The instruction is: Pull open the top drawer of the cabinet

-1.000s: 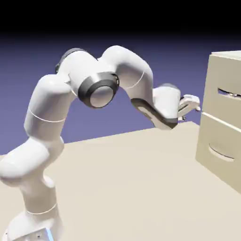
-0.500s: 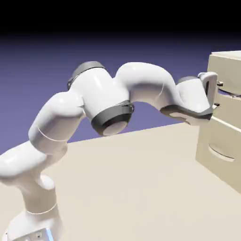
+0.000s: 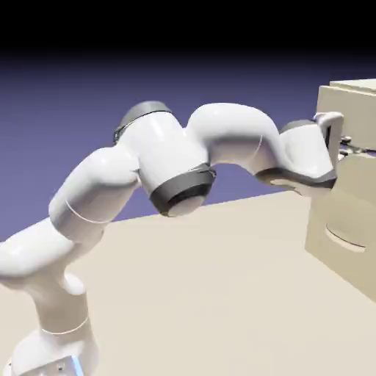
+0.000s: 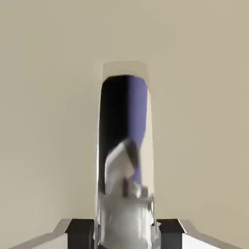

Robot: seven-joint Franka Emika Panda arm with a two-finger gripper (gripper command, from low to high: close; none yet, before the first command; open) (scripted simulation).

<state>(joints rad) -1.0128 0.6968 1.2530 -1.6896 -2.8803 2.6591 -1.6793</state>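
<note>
The beige cabinet (image 3: 332,246) stands at the exterior view's right edge. My gripper (image 3: 344,144) is pressed against the top drawer (image 3: 351,106) at its handle slot, where a short piece of the thin metal handle (image 3: 358,150) shows. The top drawer's front stands a little proud of the front below it. In the hand view the shiny handle (image 4: 125,141) runs up the middle of the flat beige drawer front (image 4: 48,97). It sits between my two dark fingertips (image 4: 80,228), and my gripper (image 4: 125,234) is shut on it.
The lower drawer (image 3: 360,198) with its curved handle (image 3: 344,241) lies below my hand. The beige tabletop (image 3: 205,294) stretches from the arm's base (image 3: 51,345) to the cabinet.
The arm has stretched right from open air to the top drawer. The fingers went from open to shut on the handle. The drawer front has shifted slightly toward the arm.
</note>
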